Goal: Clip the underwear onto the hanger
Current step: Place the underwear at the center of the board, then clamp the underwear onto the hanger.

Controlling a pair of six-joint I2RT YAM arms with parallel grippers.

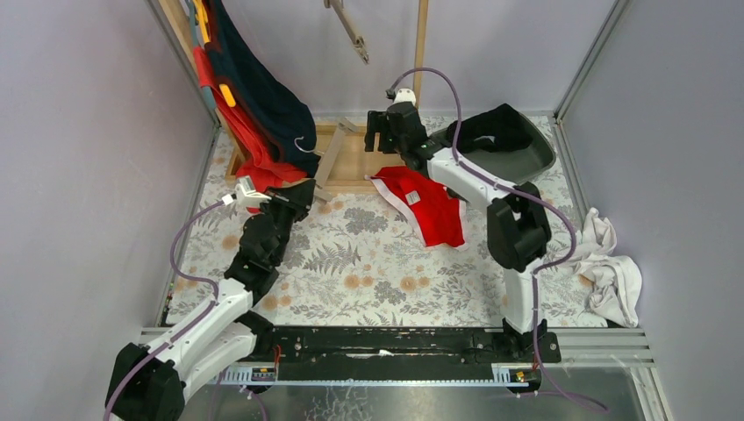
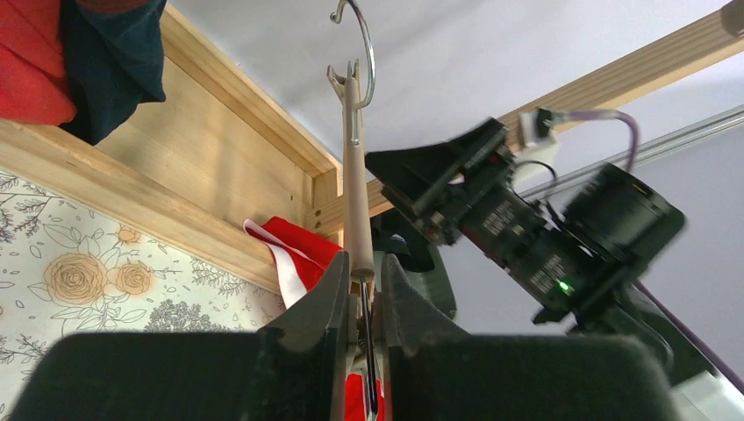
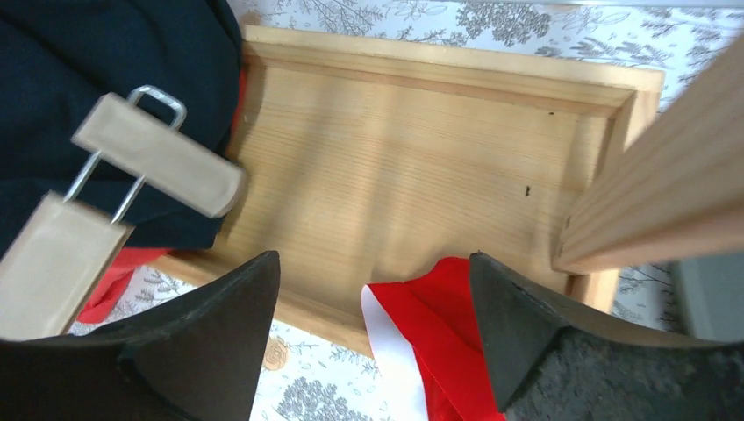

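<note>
The red underwear [image 1: 430, 209] with a white waistband lies on the floral table, its top corner draped over the wooden rack base [image 1: 351, 162]. My left gripper [image 1: 307, 193] is shut on one end of the wooden hanger [image 1: 332, 158]. In the left wrist view the hanger's bar [image 2: 355, 193] runs up from the left gripper [image 2: 361, 272] to its metal hook [image 2: 367, 53]. My right gripper [image 1: 379, 132] hovers open over the base. In its wrist view the right gripper [image 3: 373, 263] holds nothing. The underwear [image 3: 443, 329] lies just below it and a hanger clip [image 3: 158, 153] sits to its left.
Dark blue and red garments [image 1: 254, 96] hang from the rack at the back left. A grey basin [image 1: 526, 158] with a black garment stands at the back right. White cloths [image 1: 610, 263] lie at the right edge. Walls close in on both sides.
</note>
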